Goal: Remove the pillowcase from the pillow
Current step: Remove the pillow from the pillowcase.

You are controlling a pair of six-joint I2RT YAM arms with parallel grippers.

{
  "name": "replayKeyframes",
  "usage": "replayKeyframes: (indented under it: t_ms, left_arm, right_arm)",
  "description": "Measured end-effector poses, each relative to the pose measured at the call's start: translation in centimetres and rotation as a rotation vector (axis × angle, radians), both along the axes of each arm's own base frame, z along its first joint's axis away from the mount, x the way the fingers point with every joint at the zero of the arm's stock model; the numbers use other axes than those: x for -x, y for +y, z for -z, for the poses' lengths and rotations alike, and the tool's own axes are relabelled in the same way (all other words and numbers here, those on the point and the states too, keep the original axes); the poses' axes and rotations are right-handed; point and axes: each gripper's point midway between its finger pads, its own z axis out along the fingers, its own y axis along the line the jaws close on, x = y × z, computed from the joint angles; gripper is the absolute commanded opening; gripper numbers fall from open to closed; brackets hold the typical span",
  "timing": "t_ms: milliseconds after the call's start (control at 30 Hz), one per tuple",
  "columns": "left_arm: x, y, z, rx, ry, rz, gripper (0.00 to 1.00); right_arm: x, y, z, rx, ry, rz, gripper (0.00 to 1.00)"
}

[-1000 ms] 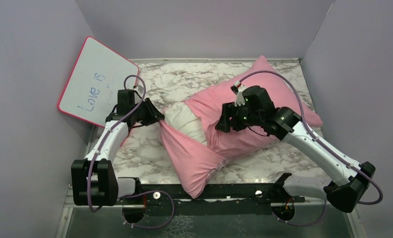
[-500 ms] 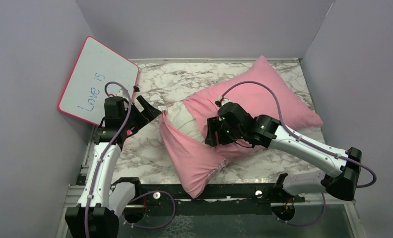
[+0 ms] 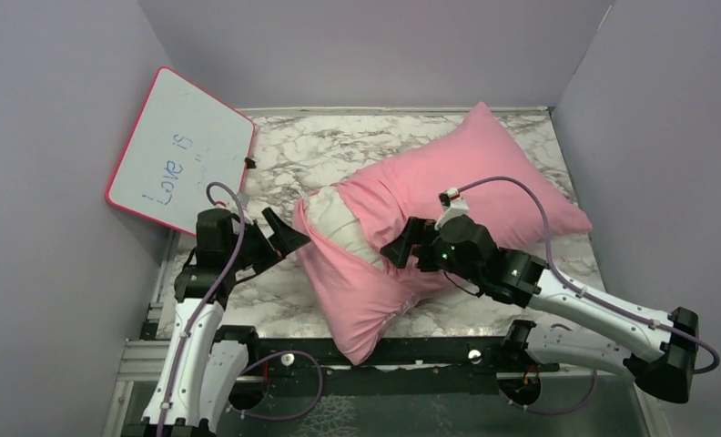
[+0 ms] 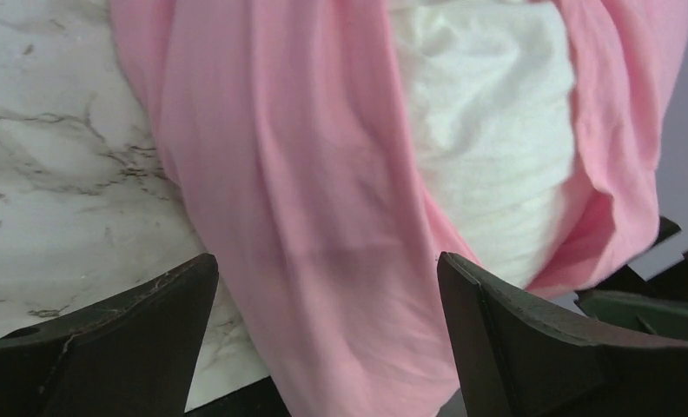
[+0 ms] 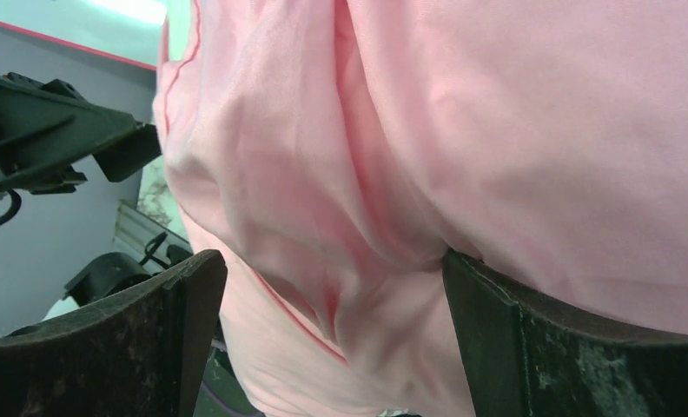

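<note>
You have 1 pillowcase (image 3: 448,182) partly covering 1 pillow (image 3: 339,223) | left gripper (image 3: 284,235) spread wide, empty | right gripper (image 3: 408,246) spread wide, holding nothing | 1 whiteboard (image 3: 179,150)

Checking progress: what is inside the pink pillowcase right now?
The white pillow, bare only at the pillowcase opening. The rest of the pillow is covered by pink fabric, so its far end cannot be seen.

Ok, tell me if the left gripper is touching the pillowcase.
Cannot tell. In the left wrist view the pillowcase lies between the open left gripper's fingers, meeting one finger's edge without a plain gap or press; the top view is no clearer.
</note>
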Motion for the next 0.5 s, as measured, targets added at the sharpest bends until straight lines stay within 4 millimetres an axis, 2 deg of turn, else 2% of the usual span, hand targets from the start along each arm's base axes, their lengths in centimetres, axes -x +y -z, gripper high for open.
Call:
replayKeyframes:
  t_ms: [133,200,367,500]
  left_arm:
    - [1.5,-2.2,-1.4,0.022,-0.045,0.091,0.98]
    - [2.3,-3.8,-1.6,0.015,-0.041,0.157,0.98]
    - [4.3,-7.8,-1.0,-0.045,0.012,0.294,0.94]
    - [5.3,-10.2,-0.1,-0.126,0.041,0.322,0.93]
  right_arm:
    - [0.0,0.9,0.0,-0.028,-0.01,-0.028,0.79]
    - [-0.4,1.6,0.5,0.007,0.017,-0.03,0.75]
    - [-1.3,2.8,1.5,0.087,0.072,-0.028,0.66]
    - [-1.0,2.4,1.7,0.105,0.08,-0.03,0.52]
